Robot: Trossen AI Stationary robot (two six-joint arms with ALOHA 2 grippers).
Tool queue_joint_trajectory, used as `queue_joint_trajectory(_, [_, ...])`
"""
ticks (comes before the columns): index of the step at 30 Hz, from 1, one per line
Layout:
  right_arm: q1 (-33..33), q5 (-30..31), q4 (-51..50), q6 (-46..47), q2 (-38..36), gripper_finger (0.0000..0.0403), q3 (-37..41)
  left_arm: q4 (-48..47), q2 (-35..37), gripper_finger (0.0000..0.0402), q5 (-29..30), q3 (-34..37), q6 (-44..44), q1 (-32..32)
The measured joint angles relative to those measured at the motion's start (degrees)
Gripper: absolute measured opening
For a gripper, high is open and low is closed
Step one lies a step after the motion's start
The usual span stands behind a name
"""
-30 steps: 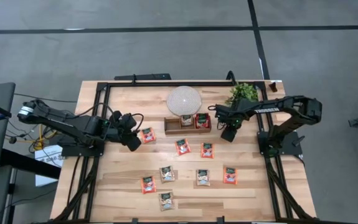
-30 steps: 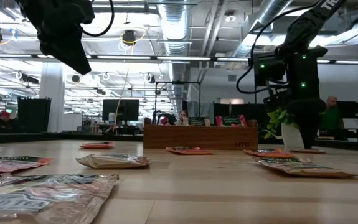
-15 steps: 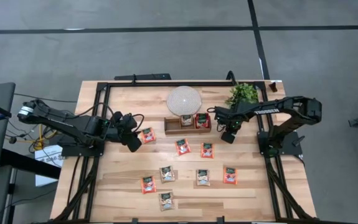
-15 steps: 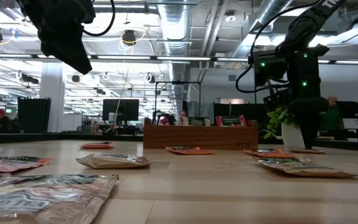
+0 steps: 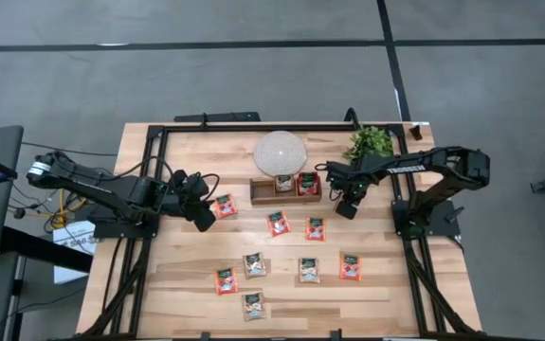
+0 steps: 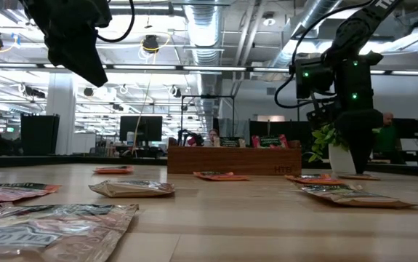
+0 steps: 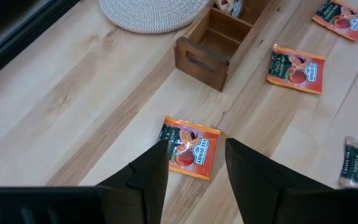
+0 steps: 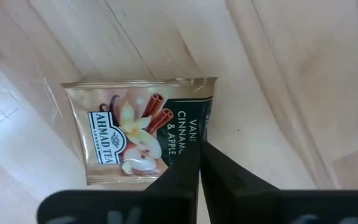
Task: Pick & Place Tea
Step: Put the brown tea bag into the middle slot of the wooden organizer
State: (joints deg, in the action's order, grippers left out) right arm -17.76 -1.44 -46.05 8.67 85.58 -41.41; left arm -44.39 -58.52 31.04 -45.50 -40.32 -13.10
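Several tea sachets lie flat on the wooden table (image 5: 187,284), some red-orange, some pale tan. My right gripper (image 5: 347,205) points straight down to the right of the brown tray (image 5: 286,188) and is shut on a pale tan sachet (image 8: 135,134). In the low view this gripper (image 6: 357,166) stands right over that sachet (image 6: 358,176). My left gripper (image 7: 196,149) hangs open above a red-orange sachet (image 7: 190,148), slanting down toward it without touching; the high view shows the left gripper (image 5: 204,214) beside that sachet (image 5: 225,206). My right gripper pinches the pale tan sachet between its two shut fingers (image 8: 182,177) at the edge of its dark green band (image 8: 188,134). The fingers come from above, pointing down. The sachet lies flat on the table.
The tray holds two sachets (image 5: 307,183) standing in its compartments. A round white disc (image 5: 280,153) lies behind the tray and a small plant (image 5: 372,142) stands at the far right. Loose sachets (image 5: 278,224) are spread over the middle and near part of the table.
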Motion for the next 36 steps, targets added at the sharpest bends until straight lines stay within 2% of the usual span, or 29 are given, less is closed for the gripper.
queue_joint_trajectory(7, [0.0, -0.7, -0.2, 0.0, 0.0, 0.0031, 0.0, 0.0, 0.0, 0.0151, -0.2, 0.0, 0.1, 0.0])
queue_joint_trajectory(19, [-0.6, -1.7, -3.7, 0.4, 0.0, 0.0109, -1.0, 0.0, 0.0, 0.0151, -0.1, 0.0, 1.1, 0.0])
queue_joint_trajectory(27, [-1.9, -2.3, -7.1, 1.5, -0.6, 0.0113, -5.5, 0.0, 0.0, 0.0151, -0.1, 0.0, 1.9, 0.0])
queue_joint_trajectory(36, [1.2, -3.1, -4.0, 3.4, 0.0, 0.0113, -3.1, 0.0, 0.0, 0.0151, -0.1, 0.0, 2.0, 0.0])
